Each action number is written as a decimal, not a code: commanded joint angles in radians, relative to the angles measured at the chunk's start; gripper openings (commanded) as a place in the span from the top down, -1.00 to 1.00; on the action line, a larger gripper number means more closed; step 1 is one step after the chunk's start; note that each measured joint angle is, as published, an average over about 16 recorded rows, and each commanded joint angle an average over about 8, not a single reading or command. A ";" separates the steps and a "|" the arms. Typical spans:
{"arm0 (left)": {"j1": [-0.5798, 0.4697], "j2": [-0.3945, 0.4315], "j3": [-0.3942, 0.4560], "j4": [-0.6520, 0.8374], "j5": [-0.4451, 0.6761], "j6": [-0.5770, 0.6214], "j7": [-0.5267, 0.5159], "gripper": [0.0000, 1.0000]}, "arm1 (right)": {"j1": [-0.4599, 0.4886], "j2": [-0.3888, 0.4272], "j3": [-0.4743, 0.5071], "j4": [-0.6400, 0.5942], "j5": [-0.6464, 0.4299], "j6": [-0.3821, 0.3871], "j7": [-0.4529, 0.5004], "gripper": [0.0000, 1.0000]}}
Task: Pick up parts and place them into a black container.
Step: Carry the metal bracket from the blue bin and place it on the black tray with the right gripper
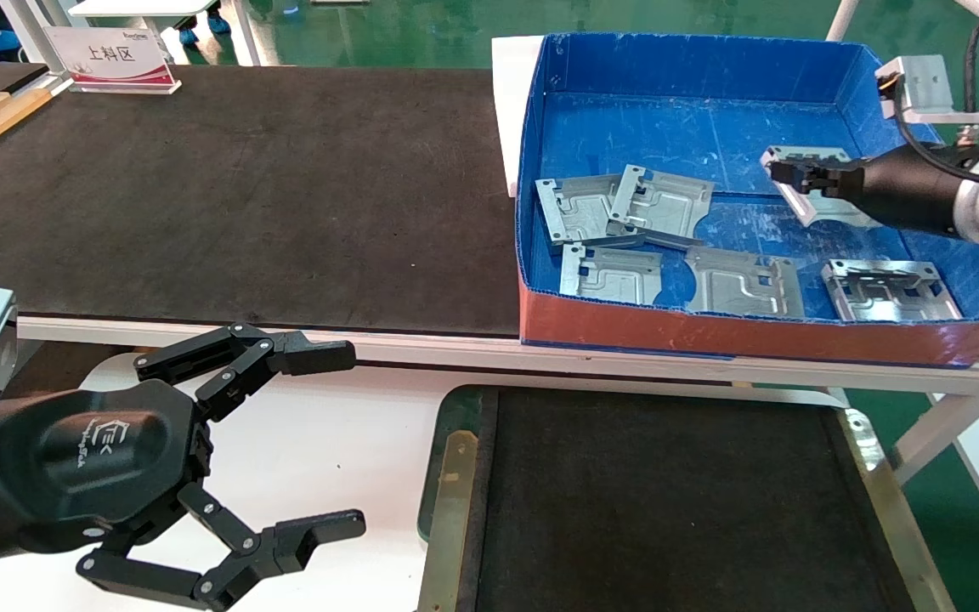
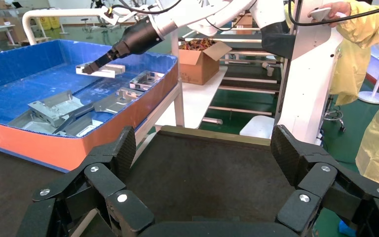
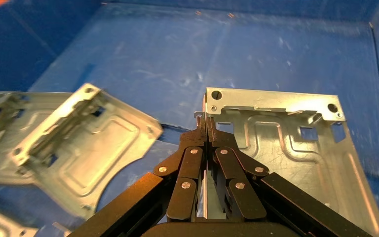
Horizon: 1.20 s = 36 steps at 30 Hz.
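Note:
My right gripper [image 1: 787, 174] [image 3: 206, 123] is shut on the edge of one silver-grey part [image 1: 806, 204] [image 3: 281, 143], held a little above the floor of the blue box [image 1: 693, 64]. Several more parts lie on that floor; two overlap [image 1: 625, 208] at the left and others [image 1: 744, 285] sit along the near wall. The black container [image 1: 668, 501] [image 2: 202, 173] lies in front of the box, its floor bare. My left gripper [image 1: 345, 438] [image 2: 205, 148] hangs open and empty to the left of the container, over the white table.
A long black belt surface [image 1: 243, 195] runs left of the blue box, with a white sign [image 1: 111, 58] at its far edge. In the left wrist view a person in yellow [image 2: 375, 74] stands beyond the container, and a cardboard box [image 2: 202, 59] stands farther back.

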 commanded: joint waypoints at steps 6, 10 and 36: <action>0.000 0.000 0.000 0.000 0.000 0.000 0.000 -1.00 | 0.027 0.043 0.017 0.008 0.013 -0.143 -0.106 1.00; 0.000 0.000 0.000 0.000 0.000 0.000 0.000 -1.00 | 0.053 0.070 0.023 0.003 0.012 -0.248 -0.163 1.00; 0.000 0.000 0.000 0.000 0.000 0.000 0.000 -1.00 | 0.431 0.147 0.070 -0.586 -0.313 -0.736 -0.709 1.00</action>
